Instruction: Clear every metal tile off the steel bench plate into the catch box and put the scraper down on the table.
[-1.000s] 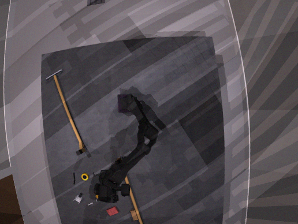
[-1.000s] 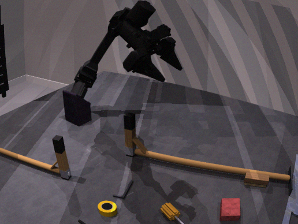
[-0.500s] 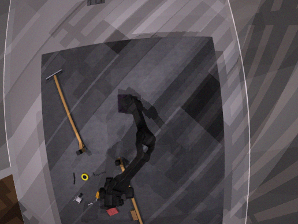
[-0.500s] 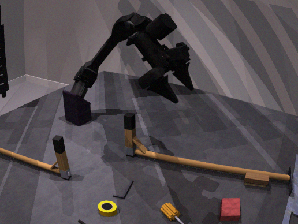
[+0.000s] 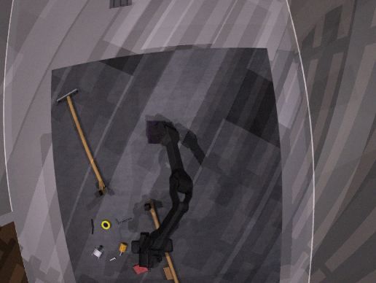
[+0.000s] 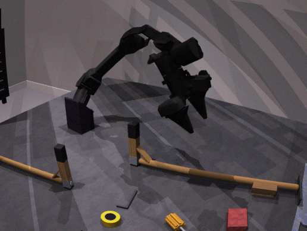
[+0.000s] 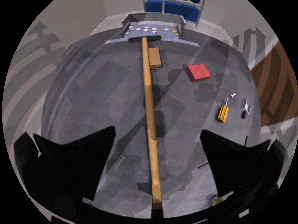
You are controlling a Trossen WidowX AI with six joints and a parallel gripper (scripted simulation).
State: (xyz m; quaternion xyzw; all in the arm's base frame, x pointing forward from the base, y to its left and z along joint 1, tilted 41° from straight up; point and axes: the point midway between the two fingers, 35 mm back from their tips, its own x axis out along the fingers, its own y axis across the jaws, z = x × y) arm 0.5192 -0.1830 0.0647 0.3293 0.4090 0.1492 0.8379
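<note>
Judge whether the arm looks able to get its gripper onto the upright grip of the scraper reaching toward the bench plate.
Probably yes: the gripper is open and holds nothing, and the upright grip stands unobstructed.

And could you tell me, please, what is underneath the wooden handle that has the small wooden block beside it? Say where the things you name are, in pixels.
Under the handle [image 6: 208, 175] [image 7: 150, 107], the dark tabletop [image 6: 98, 166] [image 7: 95, 95] shows along both sides. The strip directly below is covered, so I can't tell what lies there.
</note>
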